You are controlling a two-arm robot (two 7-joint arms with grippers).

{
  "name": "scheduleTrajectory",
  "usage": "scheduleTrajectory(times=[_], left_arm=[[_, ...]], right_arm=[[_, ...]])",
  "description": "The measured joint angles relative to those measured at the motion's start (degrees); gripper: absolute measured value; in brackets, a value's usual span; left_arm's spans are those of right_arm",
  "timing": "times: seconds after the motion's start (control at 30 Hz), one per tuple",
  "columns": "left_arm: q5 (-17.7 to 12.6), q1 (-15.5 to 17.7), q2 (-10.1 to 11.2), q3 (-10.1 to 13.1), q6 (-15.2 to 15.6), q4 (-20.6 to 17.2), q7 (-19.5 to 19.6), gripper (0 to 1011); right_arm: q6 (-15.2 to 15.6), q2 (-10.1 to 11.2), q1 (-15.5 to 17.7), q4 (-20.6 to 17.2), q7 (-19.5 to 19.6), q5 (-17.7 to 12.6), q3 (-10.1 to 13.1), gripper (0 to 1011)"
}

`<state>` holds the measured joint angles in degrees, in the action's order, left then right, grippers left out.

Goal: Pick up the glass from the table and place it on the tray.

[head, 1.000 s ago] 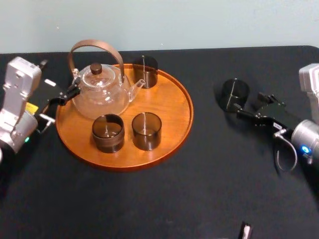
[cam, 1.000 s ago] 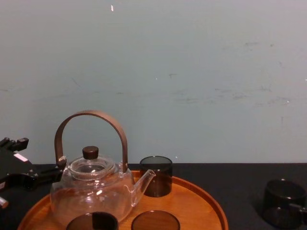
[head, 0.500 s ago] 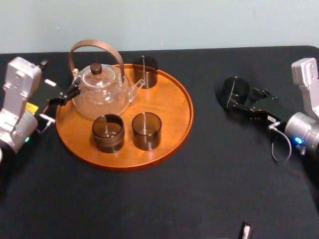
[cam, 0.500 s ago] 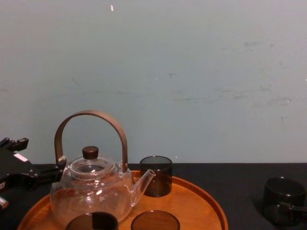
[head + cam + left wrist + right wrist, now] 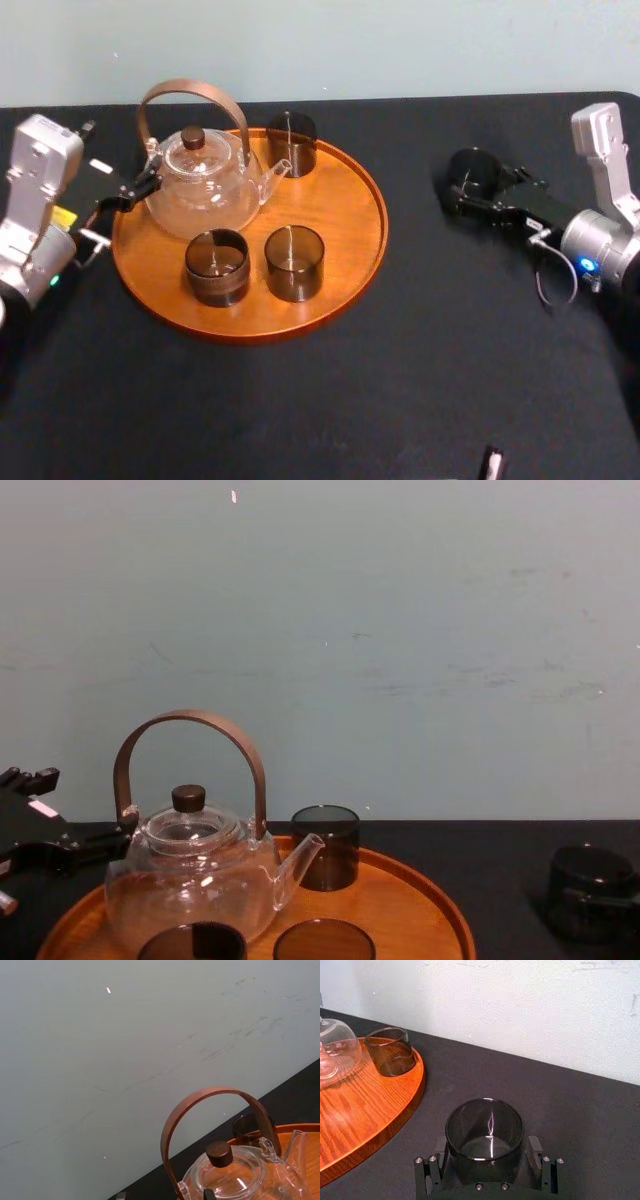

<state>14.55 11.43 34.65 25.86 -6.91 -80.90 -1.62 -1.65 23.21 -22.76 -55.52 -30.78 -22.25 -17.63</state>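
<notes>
Smoky cylindrical glass on the matte black surface, straddled but ungripped by the open right hand; left hand parked open. It could be toppled by an off-centre closure, short of the round orange-brown wooden tray.

I note the silver-grey left arm parked at the left edge of the head view, its black left gripper spread. The silver-grey right arm reaches in from the right edge towards frame centre. Its black right gripper sits low, fingers standing apart.
</notes>
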Motion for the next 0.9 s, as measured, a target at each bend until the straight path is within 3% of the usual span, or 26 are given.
scheduleTrajectory(times=[0.4,0.9], left_arm=[[0.00,0.00,0.00,0.00,0.00,0.00,0.00,1001],[0.00,0.00,0.00,0.00,0.00,0.00,0.00,1001]], right_arm=[[-3.02,-1.65,-4.08,6.74,-1.79,1.50,-0.80,1002],[-2.60,-1.42,-3.57,5.81,-1.50,1.43,-0.78,1002]])
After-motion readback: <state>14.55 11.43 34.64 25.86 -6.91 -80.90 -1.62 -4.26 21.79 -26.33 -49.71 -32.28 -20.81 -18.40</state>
